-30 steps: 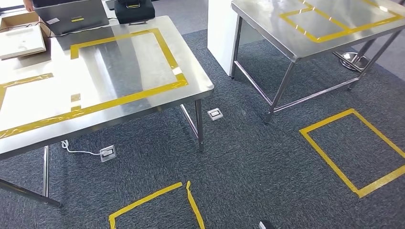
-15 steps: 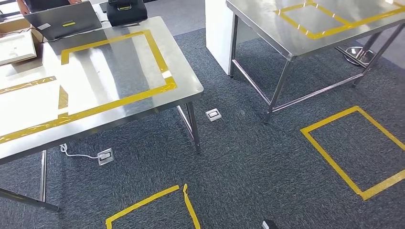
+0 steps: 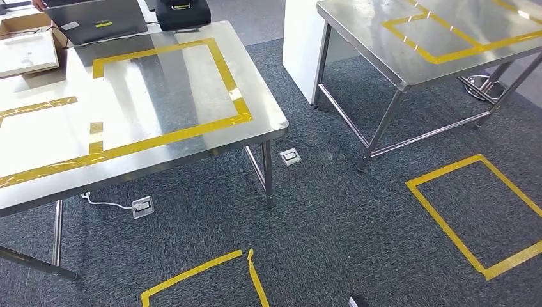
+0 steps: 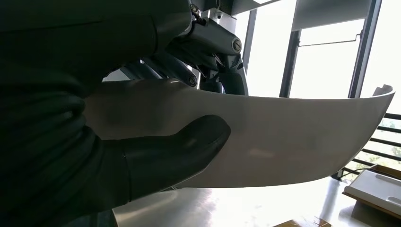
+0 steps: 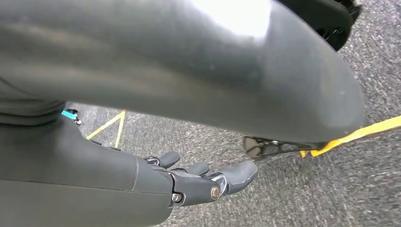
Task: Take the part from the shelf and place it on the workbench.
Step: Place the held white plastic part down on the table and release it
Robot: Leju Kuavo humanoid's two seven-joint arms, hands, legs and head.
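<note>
at ten o'clock in the head view stands a steel workbench (image 3: 160,89) marked with yellow tape rectangles; a laptop (image 3: 96,22), a black case (image 3: 182,13) and a cardboard box with a white tray (image 3: 29,51) crowd its far edge. below it, two floor sockets (image 3: 143,206) sit on the grey carpet (image 3: 319,224), one trailing a white cable. a second steel table (image 3: 434,38) stands at one o'clock, a taped floor square (image 3: 476,214) at four.

the left hand (image 4: 156,146) grips the part (image 4: 283,137), a curved white panel, thumb pressed across its face and fingers (image 4: 189,71) behind it. the right hand (image 5: 189,182) holds nothing, fingers loosely extended above the carpet.
</note>
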